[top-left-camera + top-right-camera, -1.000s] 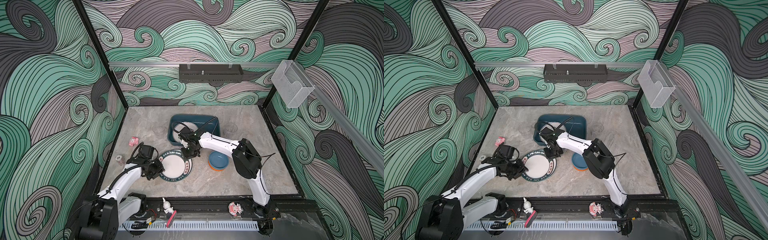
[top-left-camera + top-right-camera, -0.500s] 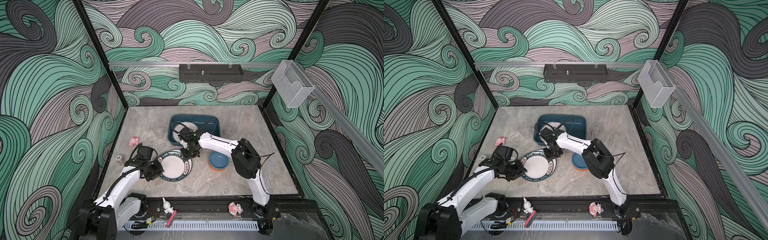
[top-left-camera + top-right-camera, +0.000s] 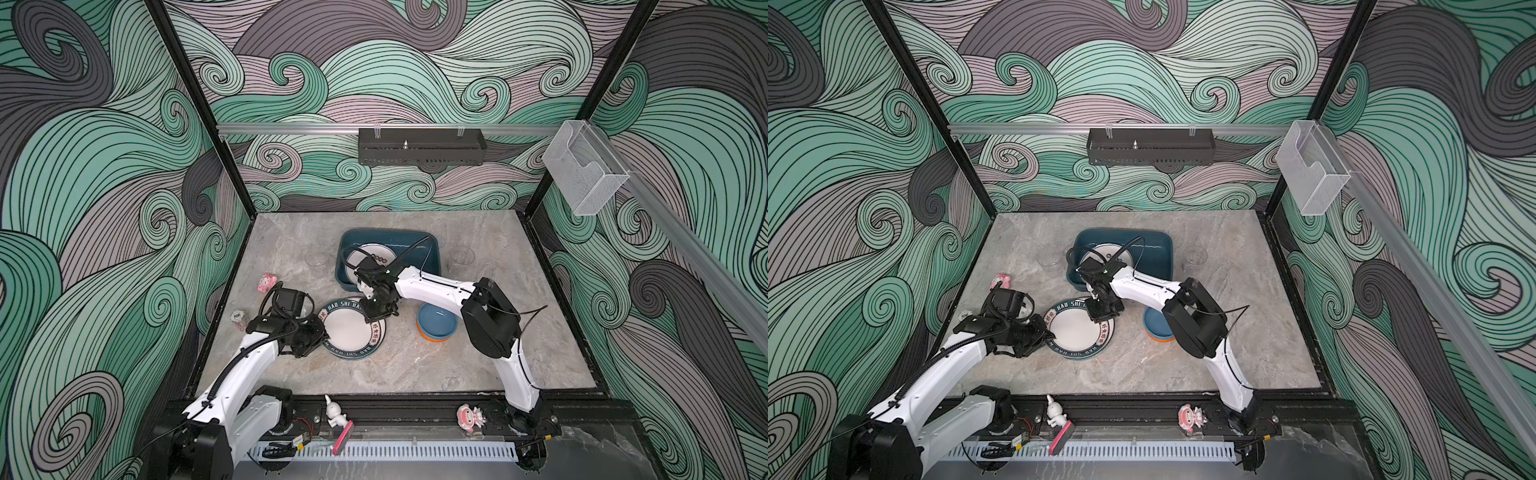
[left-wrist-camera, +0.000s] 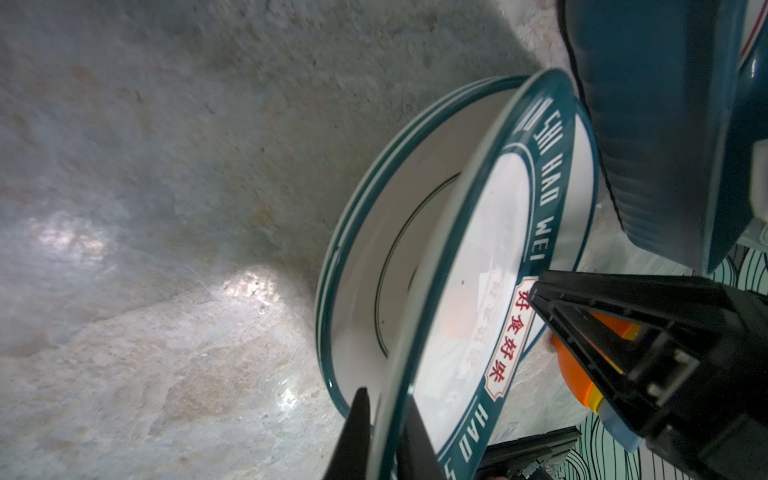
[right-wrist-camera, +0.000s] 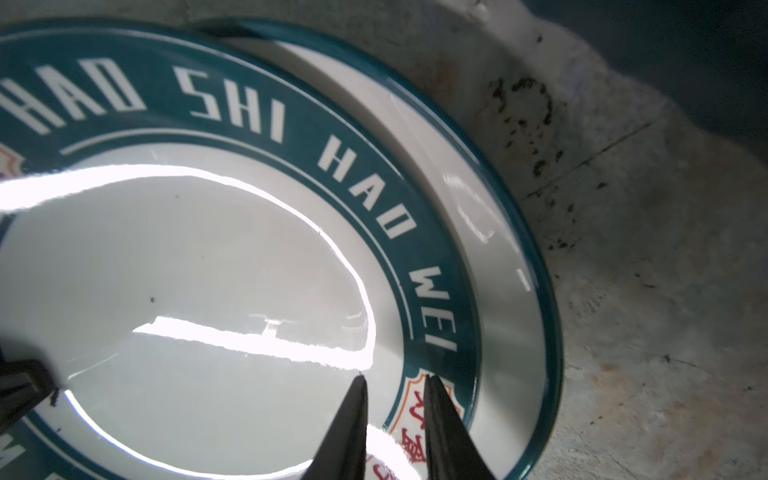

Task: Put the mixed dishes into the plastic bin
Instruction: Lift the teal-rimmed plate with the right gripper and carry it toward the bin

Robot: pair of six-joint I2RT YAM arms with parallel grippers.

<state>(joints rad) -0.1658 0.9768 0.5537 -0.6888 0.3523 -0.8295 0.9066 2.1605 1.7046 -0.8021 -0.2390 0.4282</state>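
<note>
Two white printed plates are stacked mid-table. My left gripper (image 3: 320, 336) (image 4: 386, 399) is shut on the near-left rim of the upper plate (image 3: 349, 328) (image 4: 478, 270), which tilts up off the lower plate (image 4: 365, 257) (image 5: 511, 291). Over the upper plate's far-right side my right gripper (image 3: 376, 318) (image 5: 394, 378) stands slightly open, with nothing between its fingers. The plastic bin (image 3: 390, 233) (image 3: 1125, 232) behind holds another plate (image 3: 374, 255). A blue bowl (image 3: 436, 322) sits in an orange bowl (image 3: 434, 337) to the right. Clear tumblers (image 3: 316, 257) (image 3: 461, 255) flank the bin.
A pink figurine (image 3: 266, 282) and a small stack of round chips (image 3: 237, 318) lie by the left wall. Two figurines (image 3: 334, 411) (image 3: 469, 417) stand on the front rail. A black perforated tray (image 3: 419, 145) hangs on the back wall, a white mesh box (image 3: 582, 174) on the right.
My left gripper's jaws have closed onto the upper plate's rim. The right gripper has stayed over the plate's far side.
</note>
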